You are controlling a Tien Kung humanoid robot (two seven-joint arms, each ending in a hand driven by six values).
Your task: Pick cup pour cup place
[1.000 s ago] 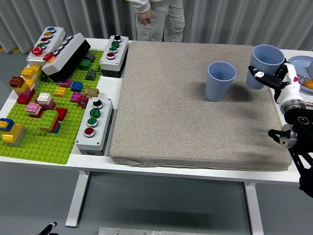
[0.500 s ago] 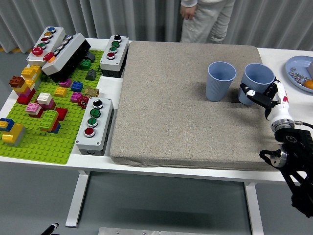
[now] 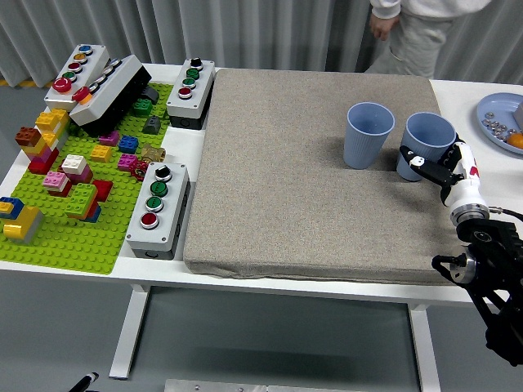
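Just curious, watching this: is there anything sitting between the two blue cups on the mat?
No. In the head view, only bare grey mat shows in the narrow gap between the left cup and the right cup, which the right hand grips.

The right hand (image 3: 437, 167) hides the lower right side of 1 cup (image 3: 426, 144). The plate (image 3: 495, 114) and person (image 3: 413, 33) are cut off at the frame's upper right.

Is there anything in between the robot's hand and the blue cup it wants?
No, nothing is in the way. The right hand is already wrapped around the right blue cup, which stands upright on the grey mat. The other blue cup stands just beside it, to its left, not between them.
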